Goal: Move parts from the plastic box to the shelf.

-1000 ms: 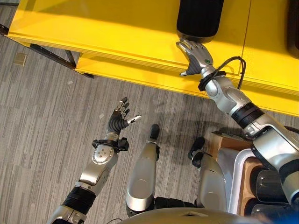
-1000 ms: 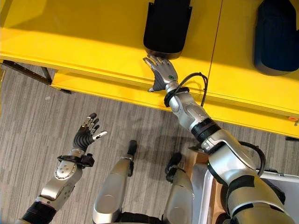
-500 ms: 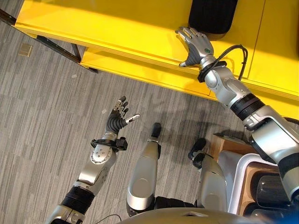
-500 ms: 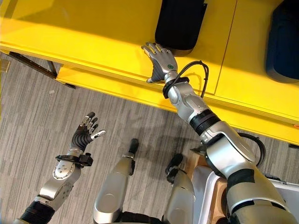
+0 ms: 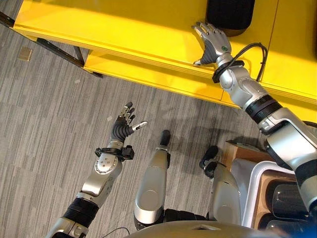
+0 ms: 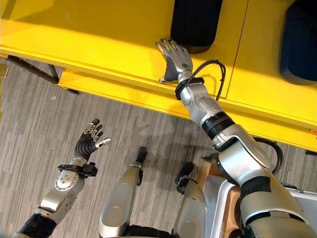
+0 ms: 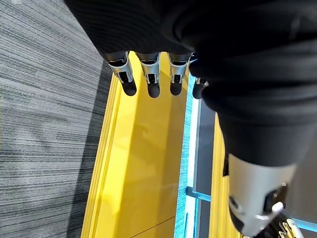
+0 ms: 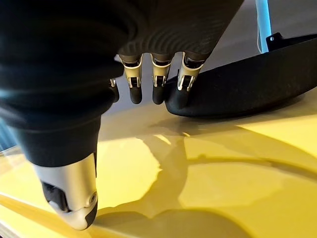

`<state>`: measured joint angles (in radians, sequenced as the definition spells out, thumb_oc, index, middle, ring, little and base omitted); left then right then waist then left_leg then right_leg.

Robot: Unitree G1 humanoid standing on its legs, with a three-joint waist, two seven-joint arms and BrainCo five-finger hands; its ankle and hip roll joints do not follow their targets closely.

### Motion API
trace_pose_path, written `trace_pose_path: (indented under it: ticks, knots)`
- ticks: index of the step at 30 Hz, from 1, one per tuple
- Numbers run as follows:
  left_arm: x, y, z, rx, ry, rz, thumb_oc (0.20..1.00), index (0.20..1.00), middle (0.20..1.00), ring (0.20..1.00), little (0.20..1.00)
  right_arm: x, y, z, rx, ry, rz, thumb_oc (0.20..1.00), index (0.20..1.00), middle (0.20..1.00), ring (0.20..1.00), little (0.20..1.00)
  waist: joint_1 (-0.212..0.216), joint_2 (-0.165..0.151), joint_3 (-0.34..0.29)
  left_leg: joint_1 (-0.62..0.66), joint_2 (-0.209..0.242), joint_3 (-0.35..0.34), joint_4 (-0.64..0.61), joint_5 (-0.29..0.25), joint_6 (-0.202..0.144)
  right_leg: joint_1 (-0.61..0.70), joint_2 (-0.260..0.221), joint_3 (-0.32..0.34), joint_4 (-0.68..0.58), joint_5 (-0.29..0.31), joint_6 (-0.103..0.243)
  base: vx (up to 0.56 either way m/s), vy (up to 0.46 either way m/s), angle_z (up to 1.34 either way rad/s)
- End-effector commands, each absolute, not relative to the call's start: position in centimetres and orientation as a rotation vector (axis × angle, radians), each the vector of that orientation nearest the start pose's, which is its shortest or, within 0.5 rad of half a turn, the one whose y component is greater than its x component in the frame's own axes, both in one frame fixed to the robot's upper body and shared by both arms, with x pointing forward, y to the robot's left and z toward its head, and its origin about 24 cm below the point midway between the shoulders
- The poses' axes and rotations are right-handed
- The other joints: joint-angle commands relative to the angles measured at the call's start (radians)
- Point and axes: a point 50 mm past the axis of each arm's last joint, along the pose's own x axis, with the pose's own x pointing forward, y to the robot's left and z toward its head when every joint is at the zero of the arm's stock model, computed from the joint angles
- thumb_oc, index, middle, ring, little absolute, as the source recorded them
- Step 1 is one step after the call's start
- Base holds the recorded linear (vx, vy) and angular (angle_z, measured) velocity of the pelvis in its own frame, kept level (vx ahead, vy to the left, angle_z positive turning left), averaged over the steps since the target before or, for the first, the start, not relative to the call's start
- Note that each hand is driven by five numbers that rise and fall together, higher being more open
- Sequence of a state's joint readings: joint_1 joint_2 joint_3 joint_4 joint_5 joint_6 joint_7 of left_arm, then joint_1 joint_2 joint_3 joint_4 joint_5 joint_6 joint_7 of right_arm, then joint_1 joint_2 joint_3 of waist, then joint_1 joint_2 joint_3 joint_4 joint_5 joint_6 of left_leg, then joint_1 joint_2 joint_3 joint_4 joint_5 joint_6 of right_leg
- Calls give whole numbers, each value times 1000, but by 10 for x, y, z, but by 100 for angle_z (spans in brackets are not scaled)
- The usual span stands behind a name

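A black part (image 5: 230, 15) lies on the yellow shelf (image 5: 124, 29) at the top, just right of centre. My right hand (image 5: 214, 42) rests open on the shelf just before the part's near edge. In the right wrist view its straight fingertips (image 8: 158, 94) reach the rim of the black part (image 8: 247, 84) and hold nothing. My left hand (image 5: 125, 130) hangs open and empty over the grey floor, lower left. The white plastic box (image 5: 249, 191) sits at the lower right with black parts (image 5: 287, 201) inside.
A second dark part (image 6: 299, 39) lies on the shelf further right. Dark frame legs (image 5: 59, 52) stand under the shelf's left end. A small tan scrap (image 5: 23, 53) lies on the floor. A brown board (image 5: 237, 148) borders the box.
The view has shifted. My right hand has reached a little further onto the shelf, up beside the black part's near edge. The left hand has barely moved.
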<state>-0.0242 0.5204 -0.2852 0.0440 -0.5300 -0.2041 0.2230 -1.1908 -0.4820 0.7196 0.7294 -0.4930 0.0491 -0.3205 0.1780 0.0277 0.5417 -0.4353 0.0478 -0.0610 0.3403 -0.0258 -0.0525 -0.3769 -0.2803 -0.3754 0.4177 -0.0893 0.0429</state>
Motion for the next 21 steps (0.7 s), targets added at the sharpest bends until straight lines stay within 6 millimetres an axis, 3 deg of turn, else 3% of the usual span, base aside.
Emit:
trace_pose_path:
  ticks: [1, 4, 13, 15, 21]
  knots:
    - [246, 195, 69, -34, -134, -34, 1000, 1000, 1000, 1000, 1000, 387, -84, 287, -1323, -833, -78, 1000, 1000, 1000, 1000, 1000, 4, 2, -23, -14, 60, 61, 68, -50, -10, 43, -43, 56, -15, 20, 100, 0, 0, 0]
    - [246, 195, 69, -31, -134, -28, 1000, 1000, 1000, 1000, 1000, 381, -81, 284, -1294, -862, -44, 1000, 1000, 1000, 1000, 1000, -1, 1, -24, -13, 60, 61, 70, -51, -10, 45, -44, 57, -14, 19, 102, 0, 0, 0]
    - [243, 198, 64, -6, -112, 2, 1000, 1000, 1000, 1000, 1000, 325, -65, 277, -979, -1060, 182, 1000, 1000, 1000, 1000, 1000, -24, -11, -34, 10, 67, 67, 69, -59, -10, 64, -45, 59, -18, 17, 106, 1, -4, -3]
    - [242, 198, 61, -9, -102, 10, 1000, 1000, 1000, 1000, 1000, 314, -67, 271, -835, -1050, 229, 1000, 1000, 1000, 1000, 1000, -32, -13, -41, 24, 68, 70, 62, -58, -11, 77, -44, 61, -28, 21, 106, 0, 0, 0]
    - [238, 198, 56, -13, -73, 10, 1000, 1000, 1000, 1000, 1000, 302, -77, 254, -675, -995, 263, 1000, 1000, 1000, 1000, 1000, -48, -18, -54, 53, 68, 74, 43, -53, -11, 109, -40, 60, -50, 28, 108, 1, 3, -5]
